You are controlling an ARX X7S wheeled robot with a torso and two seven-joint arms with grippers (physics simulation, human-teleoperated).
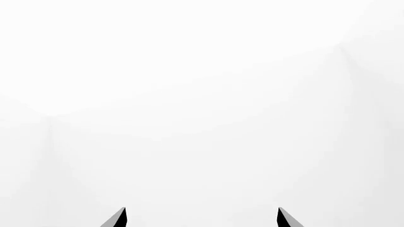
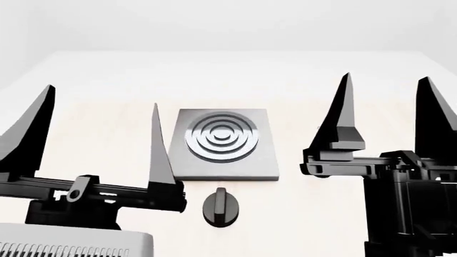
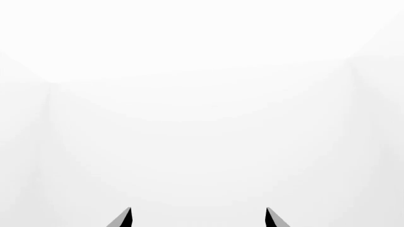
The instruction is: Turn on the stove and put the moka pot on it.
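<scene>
The stove (image 2: 222,144) is a flat square grey plate with raised concentric rings, lying mid-table in the head view. Its round black ridged knob (image 2: 220,206) sits just in front of it. The moka pot is mostly hidden behind my right gripper. My left gripper (image 2: 101,99) is open and empty, raised in front of the camera at the left, fingers pointing up. My right gripper (image 2: 386,80) is open and empty, raised at the right. The left wrist view shows only the left gripper's (image 1: 200,212) two tips apart against white. The right wrist view shows the right gripper's (image 3: 197,212) tips apart likewise.
The pale table (image 2: 107,85) stretches to a white back wall. A light grey ribbed part of the robot (image 2: 71,243) shows at the bottom left of the head view. The right arm's black body (image 2: 407,203) hides the table's right front.
</scene>
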